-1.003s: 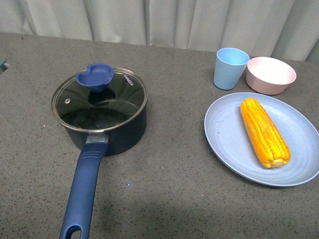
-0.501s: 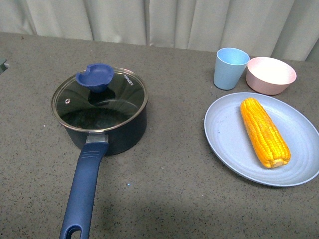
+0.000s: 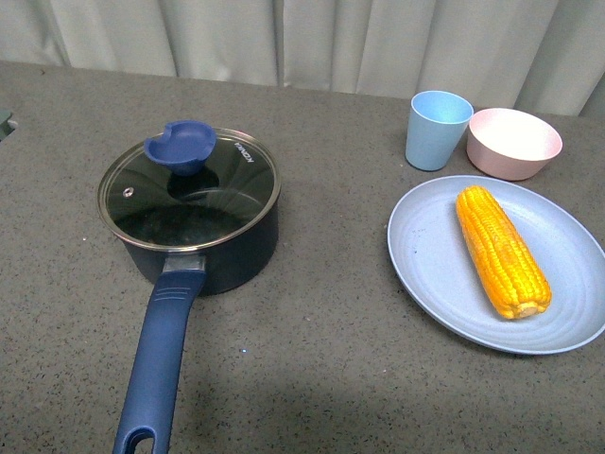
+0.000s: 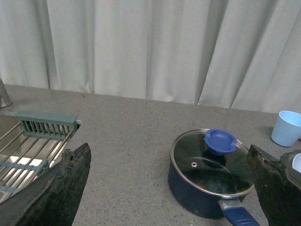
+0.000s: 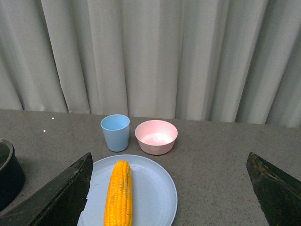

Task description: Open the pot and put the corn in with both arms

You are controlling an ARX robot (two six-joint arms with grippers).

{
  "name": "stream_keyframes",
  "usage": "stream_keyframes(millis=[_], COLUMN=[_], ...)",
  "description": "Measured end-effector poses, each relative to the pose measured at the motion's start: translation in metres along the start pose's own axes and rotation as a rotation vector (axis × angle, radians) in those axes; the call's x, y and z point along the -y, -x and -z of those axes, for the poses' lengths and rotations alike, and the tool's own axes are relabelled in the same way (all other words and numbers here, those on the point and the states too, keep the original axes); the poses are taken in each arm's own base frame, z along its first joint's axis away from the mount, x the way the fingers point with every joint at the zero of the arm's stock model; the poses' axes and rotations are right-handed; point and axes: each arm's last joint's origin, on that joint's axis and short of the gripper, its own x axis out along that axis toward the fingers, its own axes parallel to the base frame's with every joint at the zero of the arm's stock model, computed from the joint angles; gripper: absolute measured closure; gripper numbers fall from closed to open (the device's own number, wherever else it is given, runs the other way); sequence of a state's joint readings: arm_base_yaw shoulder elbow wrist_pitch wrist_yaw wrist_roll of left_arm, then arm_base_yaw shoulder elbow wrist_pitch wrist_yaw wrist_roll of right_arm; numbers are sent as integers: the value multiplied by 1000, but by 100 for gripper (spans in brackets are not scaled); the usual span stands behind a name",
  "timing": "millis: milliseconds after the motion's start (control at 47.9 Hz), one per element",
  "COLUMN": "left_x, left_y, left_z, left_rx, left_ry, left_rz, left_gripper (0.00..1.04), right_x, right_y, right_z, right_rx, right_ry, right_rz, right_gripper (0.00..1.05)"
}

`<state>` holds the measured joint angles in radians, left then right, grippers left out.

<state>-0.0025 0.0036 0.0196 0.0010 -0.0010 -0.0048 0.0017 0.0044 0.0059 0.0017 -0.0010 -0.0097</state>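
Observation:
The dark navy pot (image 3: pixel 203 251) stands on the grey table at the left, its glass lid (image 3: pixel 189 189) with blue knob (image 3: pixel 180 144) on it and its long blue handle (image 3: pixel 156 364) towards me. It also shows in the left wrist view (image 4: pixel 197 197). The yellow-orange corn (image 3: pixel 501 251) lies on a light blue plate (image 3: pixel 425 265) at the right, and also in the right wrist view (image 5: pixel 119 195). Neither arm shows in the front view. My left gripper (image 4: pixel 174 188) is open, well back from the pot. My right gripper (image 5: pixel 169 193) is open, well back from the corn.
A light blue cup (image 3: pixel 437 130) and a pink bowl (image 3: pixel 513 142) stand behind the plate. A metal rack with a green edge (image 4: pixel 44 125) lies left of the pot in the left wrist view. Pale curtains hang behind the table.

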Motion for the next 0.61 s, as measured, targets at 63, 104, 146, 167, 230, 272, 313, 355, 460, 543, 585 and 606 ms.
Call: stream_keyframes(millis=[63, 104, 146, 167, 230, 272, 313, 355, 460, 543, 585, 606], left_x=[0, 0, 0, 0, 0, 0, -1, -3, -5, -5, -4, -4], left_y=[0, 0, 0, 0, -1, -3, -6, -9, -20, -34, -45, -51], left_z=[0, 0, 0, 0, 1, 4, 5, 5, 4, 1, -2, -3], left_rx=[0, 0, 0, 0, -21, -50, -66, -77, -77, -69, -63, -59], left_ry=[0, 0, 0, 0, 5, 1, 2, 10, 46, 87, 105, 116], left_rz=[0, 0, 0, 0, -80, -177, -238, -280, -296, -270, -251, -242], left_gripper=[6, 6, 6, 6, 6, 6, 6, 6, 6, 6, 6, 6], right_x=[0, 0, 0, 0, 0, 0, 0, 0, 0, 0, 0, 0], right_y=[0, 0, 0, 0, 0, 0, 0, 0, 0, 0, 0, 0], right_z=[0, 0, 0, 0, 0, 0, 0, 0, 0, 0, 0, 0], right_rx=[0, 0, 0, 0, 0, 0, 0, 0, 0, 0, 0, 0], right_ry=[0, 0, 0, 0, 0, 0, 0, 0, 0, 0, 0, 0], right_rz=[0, 0, 0, 0, 0, 0, 0, 1, 1, 1, 1, 1], right_gripper=[9, 9, 9, 9, 9, 9, 9, 9, 9, 9, 9, 9])
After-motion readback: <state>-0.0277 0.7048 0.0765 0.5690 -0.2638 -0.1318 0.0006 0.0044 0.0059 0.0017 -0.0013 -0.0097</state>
